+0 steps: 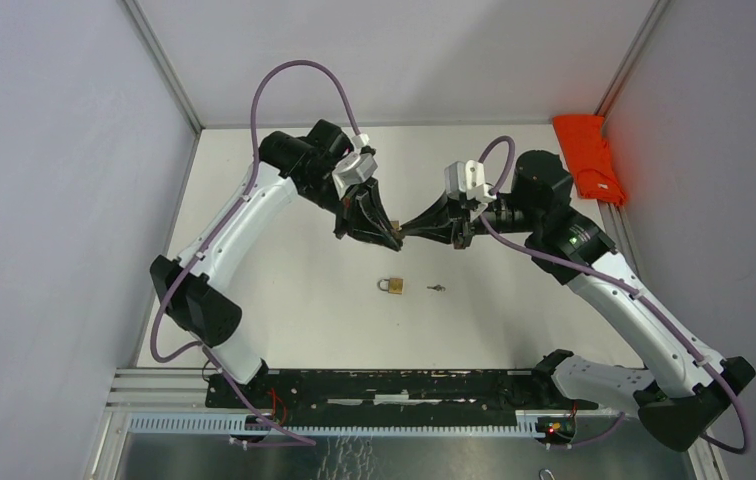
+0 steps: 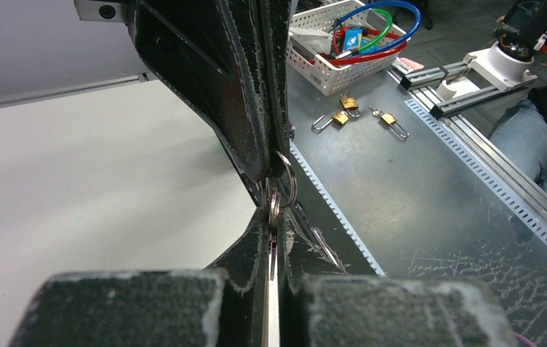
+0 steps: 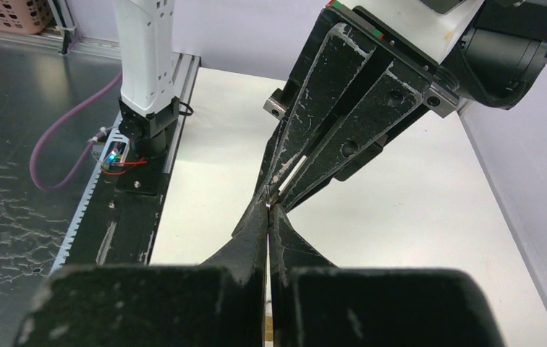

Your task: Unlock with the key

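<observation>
Pinching one keyring (image 2: 279, 194) tip-to-tip, left gripper (image 1: 392, 234) and right gripper (image 1: 412, 228) hover over the table (image 1: 284, 300); padlock (image 1: 391, 285) sits toward its near edge, about equally close to both.

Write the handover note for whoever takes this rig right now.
Grippers: the left gripper and the right gripper are both shut on the key ring, meeting tip to tip above the table.
Things: the padlock lies on the table just below them, held by neither. A small key-like piece lies to its right, apart from it.
Done: ring is up off the table.
Left: one gripper lets go, key goes into the padlock, turn, open.
</observation>
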